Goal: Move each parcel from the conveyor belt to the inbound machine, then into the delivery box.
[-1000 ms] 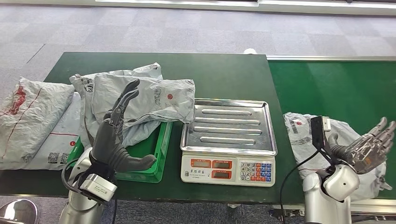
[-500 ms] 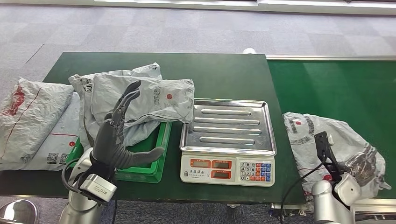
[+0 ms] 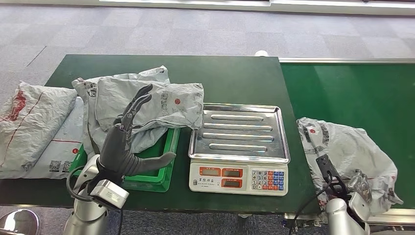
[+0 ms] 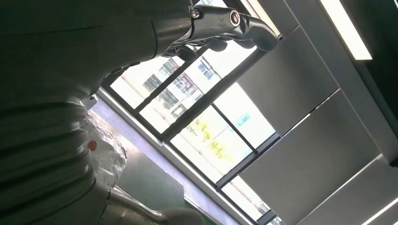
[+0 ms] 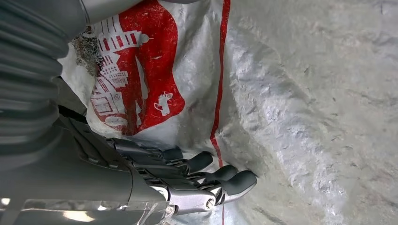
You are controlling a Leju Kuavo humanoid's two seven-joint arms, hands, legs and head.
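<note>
On the green conveyor belt [image 3: 352, 88], near its front edge, lies a grey parcel [image 3: 342, 147] with red printing. The right hand [image 3: 361, 188] rests low at that parcel's front end; in the right wrist view its fingers [image 5: 202, 180] lie straight and close together with their tips against the crinkled wrap beside the red logo. Whether the thumb closes on the plastic cannot be told, so a grip is not confirmed.

The left hand [image 3: 125, 147] stands raised above the front left part of the dark green surface [image 3: 225, 78], fingers [image 3: 137, 105] spread upward and thumb stuck out sideways, holding nothing. Beneath it sits a green tray [image 3: 164, 169], with a crumpled grey parcel bag [image 3: 161, 100] draped over the tray's far side. Two more flat parcels [image 3: 34, 127] lie at the left edge of the surface.

A weighing scale [image 3: 240, 142] with a ribbed steel pan and keypad stands near the front edge, between the tray and the belt.
</note>
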